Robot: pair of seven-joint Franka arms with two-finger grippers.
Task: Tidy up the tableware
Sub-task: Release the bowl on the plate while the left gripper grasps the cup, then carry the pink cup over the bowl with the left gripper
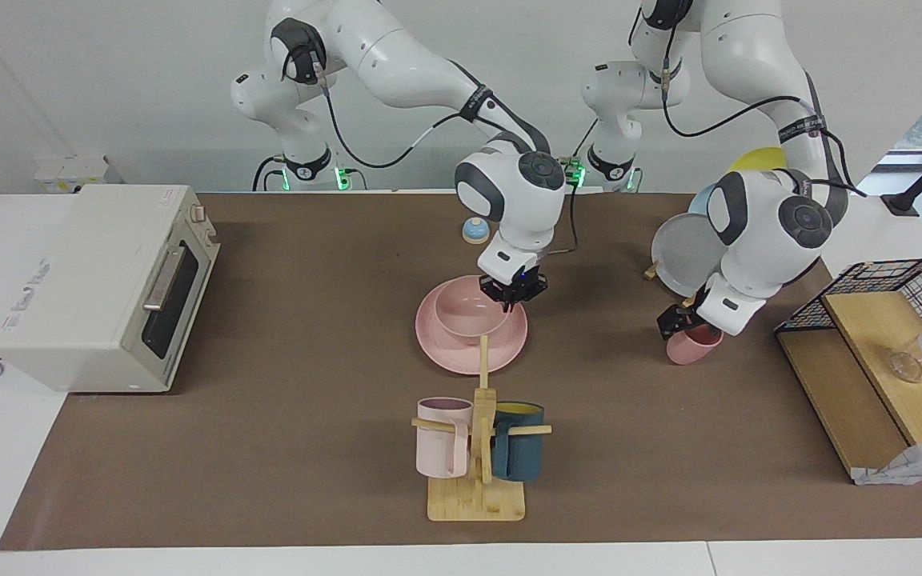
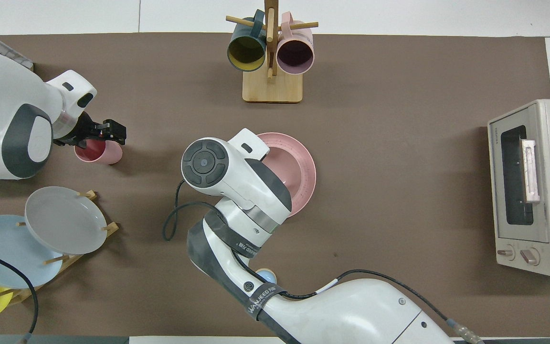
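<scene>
Meanwhile, the small matte pink tapered cup, upright on the brown counter below the left pincer, is being straddled at its rim. Farther out, the deep pink bowl is being gripped on the flat pink plate by the right pincer.

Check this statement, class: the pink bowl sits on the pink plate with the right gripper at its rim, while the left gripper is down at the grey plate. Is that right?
One part is wrong. In the facing view the left gripper is down at the pink cup, not the grey plate. The pink bowl does sit on the pink plate, with the right gripper at its rim.
</scene>
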